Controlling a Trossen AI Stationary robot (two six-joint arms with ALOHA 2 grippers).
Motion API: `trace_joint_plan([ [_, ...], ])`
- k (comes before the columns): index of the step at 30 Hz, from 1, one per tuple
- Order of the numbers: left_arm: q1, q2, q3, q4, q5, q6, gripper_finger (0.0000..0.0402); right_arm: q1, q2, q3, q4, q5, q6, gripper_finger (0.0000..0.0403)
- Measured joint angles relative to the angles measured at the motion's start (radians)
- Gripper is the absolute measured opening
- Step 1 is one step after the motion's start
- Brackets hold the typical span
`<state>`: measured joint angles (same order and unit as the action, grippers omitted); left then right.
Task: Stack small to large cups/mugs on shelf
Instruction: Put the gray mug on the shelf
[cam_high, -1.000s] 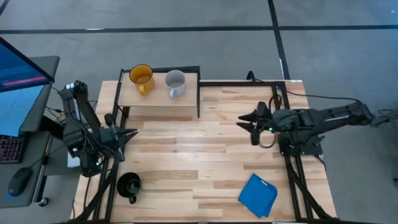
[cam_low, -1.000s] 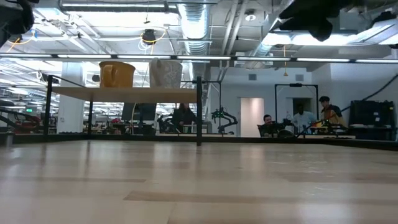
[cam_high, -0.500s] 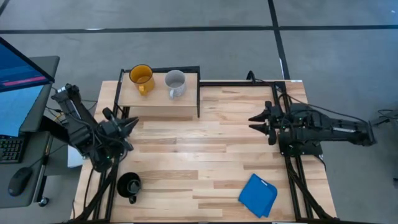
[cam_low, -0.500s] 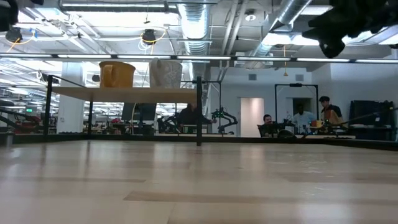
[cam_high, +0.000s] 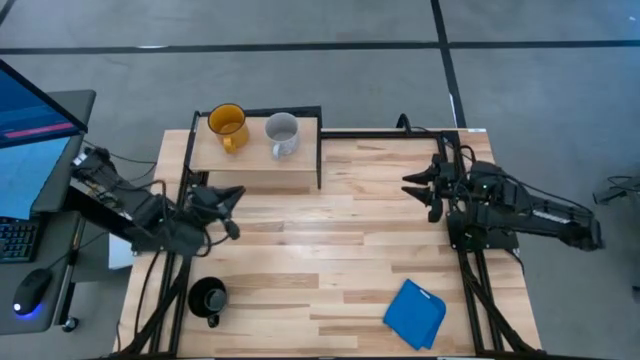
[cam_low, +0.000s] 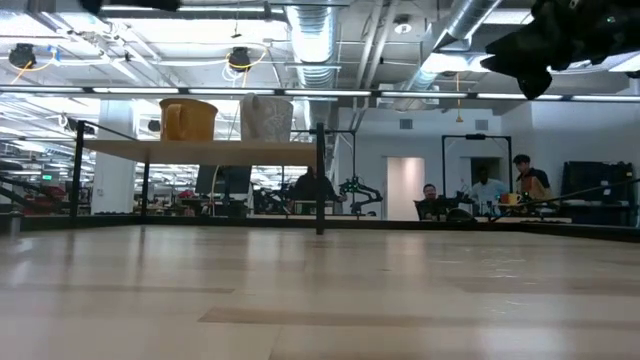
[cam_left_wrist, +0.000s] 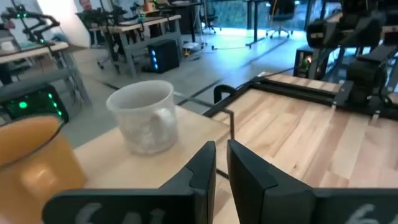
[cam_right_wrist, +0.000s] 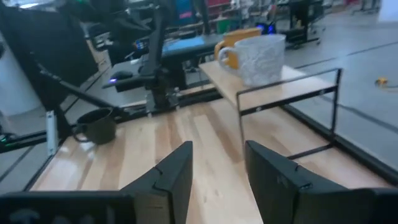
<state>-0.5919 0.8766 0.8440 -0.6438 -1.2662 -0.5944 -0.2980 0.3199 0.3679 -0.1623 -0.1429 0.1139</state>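
The yellow-orange mug (cam_high: 227, 125) and the pale grey-white mug (cam_high: 282, 134) stand upright side by side on the shelf (cam_high: 255, 165) at the table's far-left corner. Their bases rest on its light wood top. The glossy black mug (cam_high: 208, 298) stands on the tabletop near the near-left corner. My left gripper (cam_high: 236, 196) hovers shut just in front of the shelf; its wrist view shows the grey mug (cam_left_wrist: 143, 115) and the yellow mug (cam_left_wrist: 34, 155) ahead of it. My right gripper (cam_high: 413, 187) is open above the table's right side and faces the shelf (cam_right_wrist: 273, 87).
A folded blue cloth (cam_high: 415, 313) lies near the table's near-right corner. The shelf's black metal frame (cam_high: 319, 150) stands along its right side. Bare slatted tabletop (cam_high: 330, 240) lies between the two arms. People sit at desks (cam_low: 480, 195) in the room beyond.
My left arm has stretched out flatter, and its gripper has moved toward the table's right and far edge, closer to the shelf. My right gripper has drawn back a little toward the table's right edge. The mugs and the cloth have stayed where they were.
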Motion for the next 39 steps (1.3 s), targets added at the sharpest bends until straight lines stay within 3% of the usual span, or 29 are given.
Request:
trace_joint_plan([
  [3,0.094,0.019,0.0,0.221,0.104,0.257,0.0032,-0.027,0.0,0.0,-0.01,-0.001,-0.002,0.0169],
  [6,0.192,0.026,0.0,0.394,0.213,0.363,0.0032,-0.046,0.0,0.0,-0.008,-0.02,-0.002,0.0169],
  [10,0.324,0.053,0.001,0.516,0.392,0.339,0.0032,-0.052,0.0,0.0,-0.009,-0.025,-0.002,0.0169],
  [16,0.461,0.174,0.0,0.589,0.513,0.298,0.0032,-0.052,0.0,0.0,-0.014,-0.026,-0.001,0.0169],
  [21,0.537,0.323,0.0,0.778,0.624,0.304,0.0032,-0.052,0.0,0.0,-0.019,-0.026,0.009,0.0169],
  [28,0.621,0.475,0.0,0.957,0.547,0.302,0.0032,-0.05,0.0,0.0,-0.043,-0.042,0.021,0.0169],
  [39,0.716,0.501,0.0,0.933,0.538,0.233,0.0032,-0.049,0.0,0.0,-0.042,-0.043,0.035,0.0169],
])
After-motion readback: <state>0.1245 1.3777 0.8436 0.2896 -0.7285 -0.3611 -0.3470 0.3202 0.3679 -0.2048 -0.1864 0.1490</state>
